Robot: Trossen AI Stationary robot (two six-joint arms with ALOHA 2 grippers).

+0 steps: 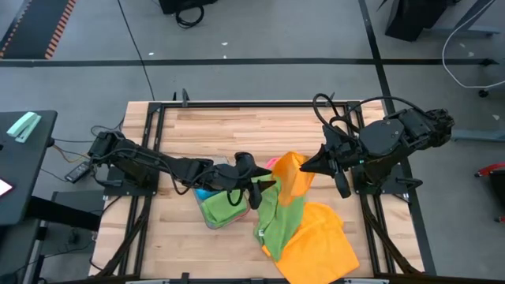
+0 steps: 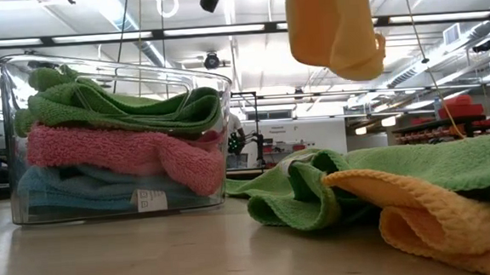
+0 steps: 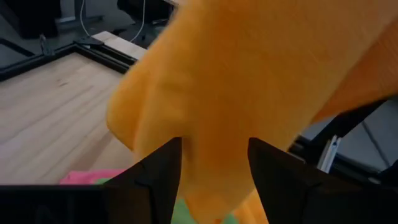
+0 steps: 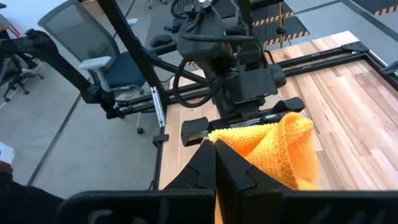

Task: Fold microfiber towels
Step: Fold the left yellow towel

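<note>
While the right gripper's (image 4: 214,163) fingers are pinched together on a corner of the orange towel (image 4: 273,152), holding it lifted above the tabletop (image 1: 237,126), the left gripper (image 3: 214,177) has its fingers apart with the hanging orange cloth just ahead of them, not yet clamped. To do this step well, I judge the left fingers should close on a single edge near a free corner, not a bunched fold, so the two arms can then spread the towel flat. The left wrist view shows the cloth sitting just beyond those fingers. From table height, the towel's hanging end clears the heap below, and a clear plastic tray (image 2: 11,143) holds folded green, pink and blue towels. From above, a green towel (image 1: 280,225) and another orange towel (image 1: 323,244) lie loose beside it.
</note>
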